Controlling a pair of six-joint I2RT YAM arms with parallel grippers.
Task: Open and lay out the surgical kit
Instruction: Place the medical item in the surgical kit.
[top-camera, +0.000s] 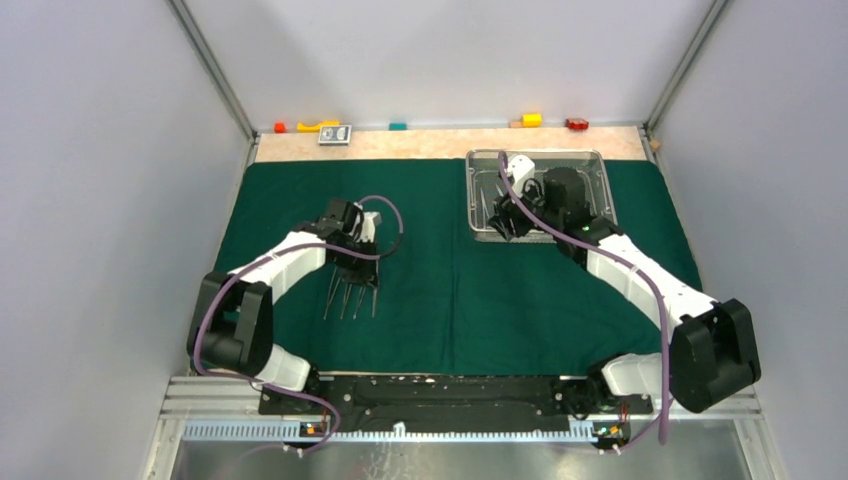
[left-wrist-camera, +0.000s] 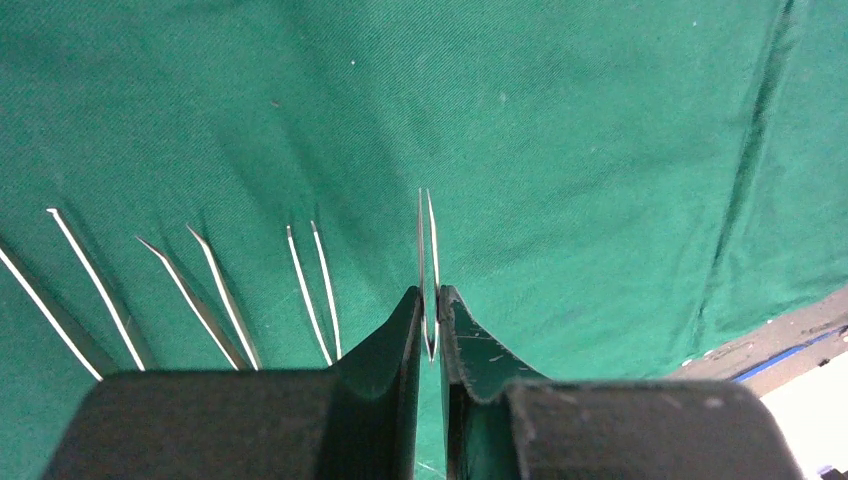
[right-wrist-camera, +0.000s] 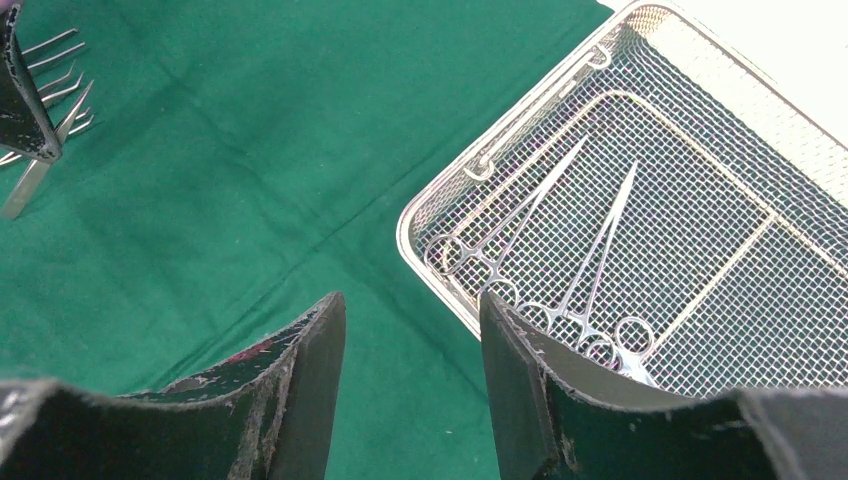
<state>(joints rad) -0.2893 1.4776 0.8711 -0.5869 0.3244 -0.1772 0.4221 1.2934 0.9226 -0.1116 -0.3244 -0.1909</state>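
The dark green cloth is spread; 3 tweezers laid out, a 4th pair clenched in the left tool. Right tool released over the wire-mesh tray, 3 ring-handled clamps left inside.

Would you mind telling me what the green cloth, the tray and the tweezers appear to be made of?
The green cloth looks like woven fabric, perhaps a cotton drape: matte, with soft creases and lint specks. The tray is metal wire mesh, probably stainless steel: bright silver, with a fine grid and a thicker rim wire. The tweezers seem to be thin polished steel, glinting white along each arm.
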